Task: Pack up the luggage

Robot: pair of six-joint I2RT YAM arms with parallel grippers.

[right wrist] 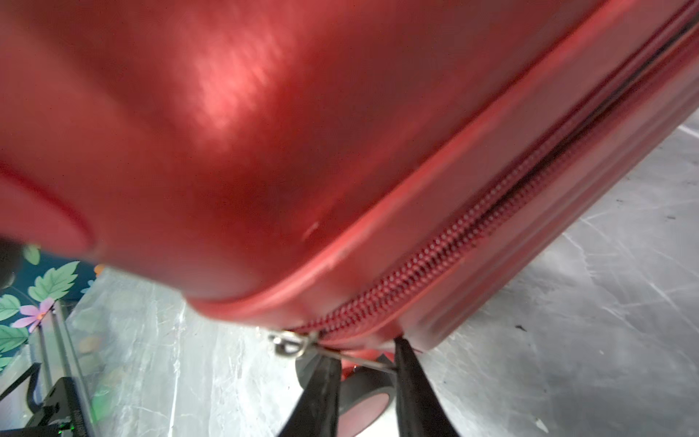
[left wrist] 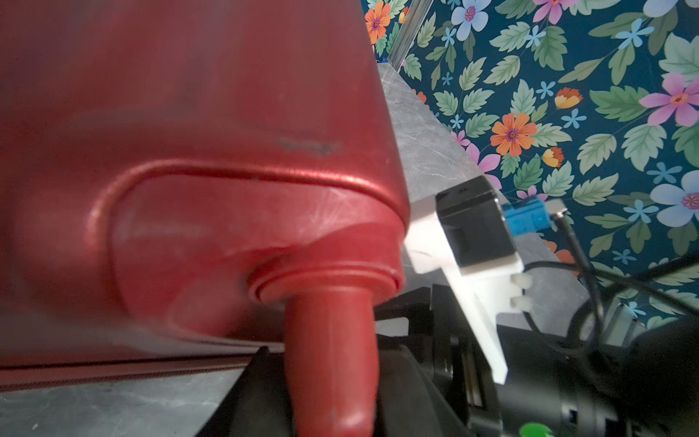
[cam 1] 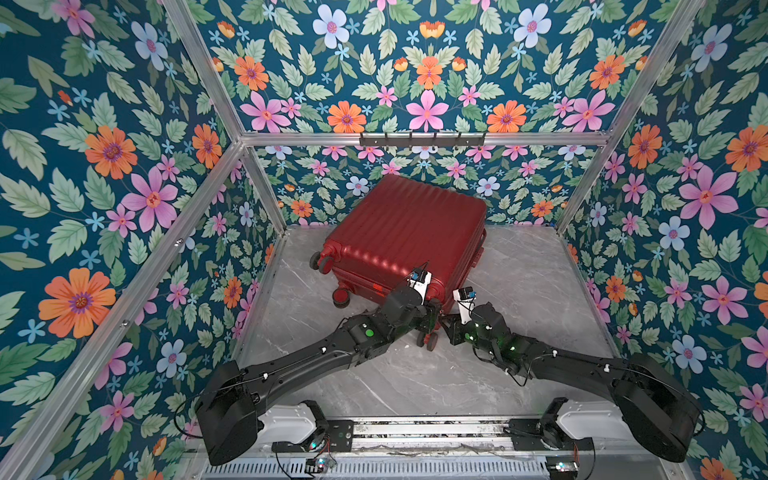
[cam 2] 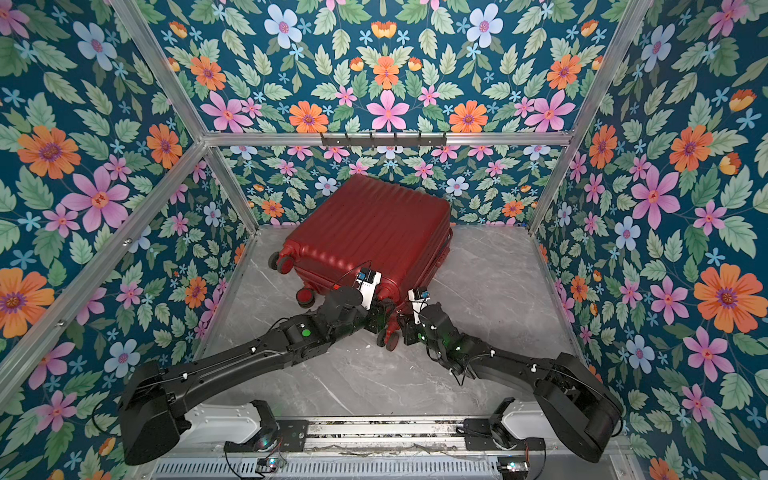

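Grey marble bench, floral walls. The luggage lay ribbed shell up toward the bench's back. Only the left wrist view showed the left pincer clasping the luggage's caster leg. Only the right wrist view showed the right pincer narrowly parted, with the zipper pull across its gap. From above, the wrists hid both.
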